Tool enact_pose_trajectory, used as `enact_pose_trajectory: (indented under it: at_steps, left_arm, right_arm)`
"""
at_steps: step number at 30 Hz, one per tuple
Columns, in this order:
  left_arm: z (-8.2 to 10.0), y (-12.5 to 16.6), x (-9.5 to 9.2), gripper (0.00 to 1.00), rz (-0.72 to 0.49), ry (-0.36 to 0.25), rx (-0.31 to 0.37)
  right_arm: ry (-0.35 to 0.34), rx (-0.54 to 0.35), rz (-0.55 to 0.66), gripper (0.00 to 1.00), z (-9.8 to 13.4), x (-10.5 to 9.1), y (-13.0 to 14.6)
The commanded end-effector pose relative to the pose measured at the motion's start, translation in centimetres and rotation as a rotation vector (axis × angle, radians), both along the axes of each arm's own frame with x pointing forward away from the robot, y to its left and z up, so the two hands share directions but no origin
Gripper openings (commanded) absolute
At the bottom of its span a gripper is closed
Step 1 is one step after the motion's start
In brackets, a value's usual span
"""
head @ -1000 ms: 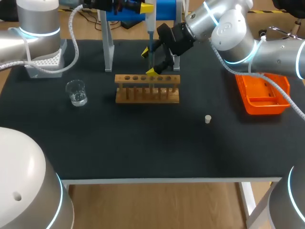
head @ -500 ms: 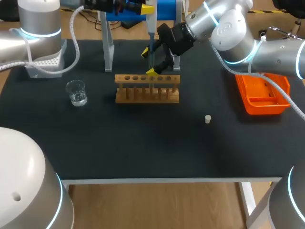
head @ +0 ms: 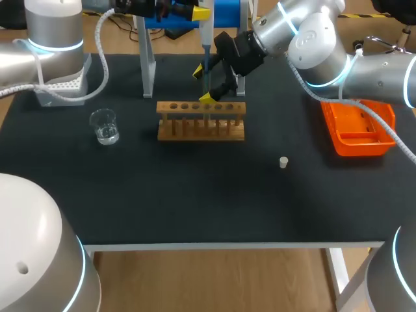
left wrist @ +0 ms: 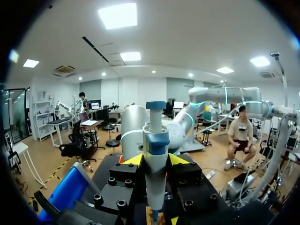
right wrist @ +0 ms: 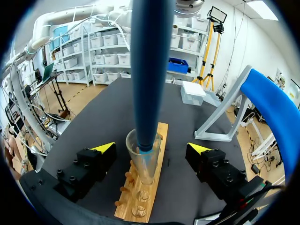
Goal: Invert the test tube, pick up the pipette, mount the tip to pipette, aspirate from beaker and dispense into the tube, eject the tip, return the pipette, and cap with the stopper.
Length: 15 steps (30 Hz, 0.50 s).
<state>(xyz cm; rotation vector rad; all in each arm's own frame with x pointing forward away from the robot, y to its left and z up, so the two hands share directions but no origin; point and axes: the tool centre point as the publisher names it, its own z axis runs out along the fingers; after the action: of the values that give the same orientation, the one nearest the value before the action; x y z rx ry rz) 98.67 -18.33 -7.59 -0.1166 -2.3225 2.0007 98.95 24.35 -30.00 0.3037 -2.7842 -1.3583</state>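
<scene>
My left gripper [left wrist: 155, 160] is shut on the white-and-blue pipette [left wrist: 156, 140], holding it upright above the wooden rack [head: 201, 121]. In the head view the left gripper [head: 197, 11] is at the far edge, and the pipette [head: 204, 39] points down at the rack. The pipette's blue tip [right wrist: 150, 70] reaches into the mouth of the glass test tube [right wrist: 143, 161] standing in the rack [right wrist: 139, 199]. My right gripper [right wrist: 152, 149] is open, one finger on each side of the tube without touching it. In the head view the right gripper [head: 203, 84] hangs just behind the rack.
A glass beaker [head: 104, 125] with some liquid stands left of the rack. The small white stopper [head: 283, 162] lies to the right front. An orange tray [head: 359, 127] is at the right, a tip box [head: 62, 84] at the far left, and the blue pipette stand [head: 148, 62] behind the rack.
</scene>
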Motion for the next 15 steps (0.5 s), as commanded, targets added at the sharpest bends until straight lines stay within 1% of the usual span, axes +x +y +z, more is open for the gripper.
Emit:
enact_pose_trajectory:
  at_steps: [1, 10, 15]
  left_arm:
    - [0.04, 0.01, 0.13, 0.00, -0.003, 0.001, 0.002]
    - [0.04, 0.01, 0.13, 0.00, -0.003, 0.001, 0.002]
    - [0.04, 0.01, 0.13, 0.00, -0.003, 0.001, 0.002]
  right_arm:
    - [0.001, -0.002, 0.002, 1.00, 0.10, 0.00, -0.10]
    - [0.001, -0.002, 0.002, 1.00, 0.10, 0.00, -0.10]
    - [-0.003, 0.011, -0.011, 1.00, 0.60, 0.15, -0.87]
